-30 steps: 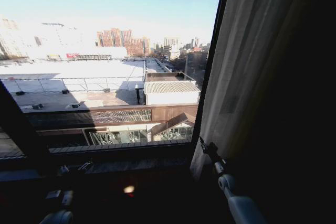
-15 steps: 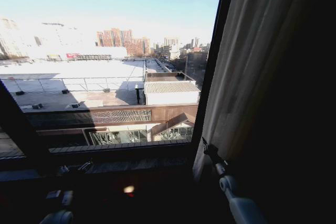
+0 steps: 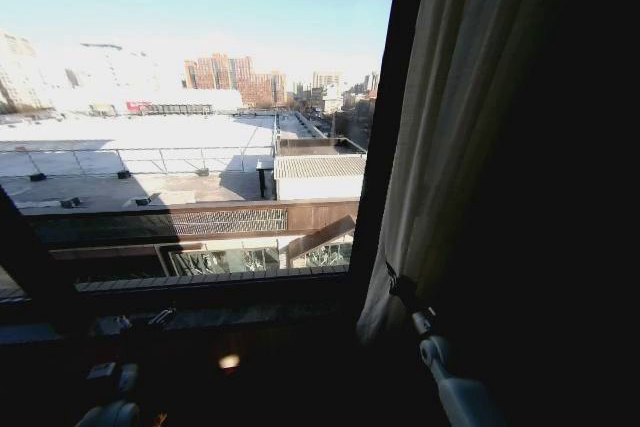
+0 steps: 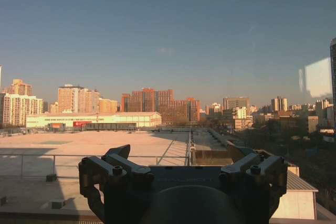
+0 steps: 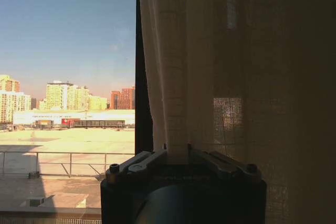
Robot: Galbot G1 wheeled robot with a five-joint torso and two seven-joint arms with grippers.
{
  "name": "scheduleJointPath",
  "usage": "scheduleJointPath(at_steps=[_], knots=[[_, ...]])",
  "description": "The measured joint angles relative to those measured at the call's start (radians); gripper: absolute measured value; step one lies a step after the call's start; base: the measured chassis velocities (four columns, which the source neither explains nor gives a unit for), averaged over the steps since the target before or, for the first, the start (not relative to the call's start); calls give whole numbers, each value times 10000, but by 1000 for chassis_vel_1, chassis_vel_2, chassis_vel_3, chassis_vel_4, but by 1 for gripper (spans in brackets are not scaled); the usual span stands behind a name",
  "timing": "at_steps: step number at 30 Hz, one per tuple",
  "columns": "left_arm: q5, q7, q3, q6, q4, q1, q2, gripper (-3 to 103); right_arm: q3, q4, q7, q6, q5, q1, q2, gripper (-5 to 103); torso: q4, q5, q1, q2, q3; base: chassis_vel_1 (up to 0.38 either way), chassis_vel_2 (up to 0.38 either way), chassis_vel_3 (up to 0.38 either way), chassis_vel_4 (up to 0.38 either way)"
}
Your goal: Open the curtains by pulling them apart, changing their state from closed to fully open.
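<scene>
Right gripper clamped on the leading edge of the sheer cream pleated curtain, at about 5 o'clock in the head view; over the last second the window frame and curtain edge slid left in the head view, and the gripper sits about where it was against the fabric; curtain bunched at 3 o'clock, dark window frame and glass exposed; probably near fully open. Left gripper idle, fingers apart, facing the glass.

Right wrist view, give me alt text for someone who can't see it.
The right gripper is shut on a pleat of the sheer curtain, which hangs beside the bare window showing rooftops and distant buildings.
</scene>
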Motion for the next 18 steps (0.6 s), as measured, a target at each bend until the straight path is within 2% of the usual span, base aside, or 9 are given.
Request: scheduleJointPath(at_steps=[14, 18], knots=[[0, 2, 2, 0, 0, 0, -1, 100, -21, -77, -4, 255, 119, 31, -22, 0, 0, -3, 0, 0, 0, -321, -316, 319, 339], [0, 11, 6, 0, -3, -1, -2, 100, -16, -47, -117, 347, 25, -8, -53, 0, -5, 5, 1, -1, 1, -221, -216, 200, 174]])
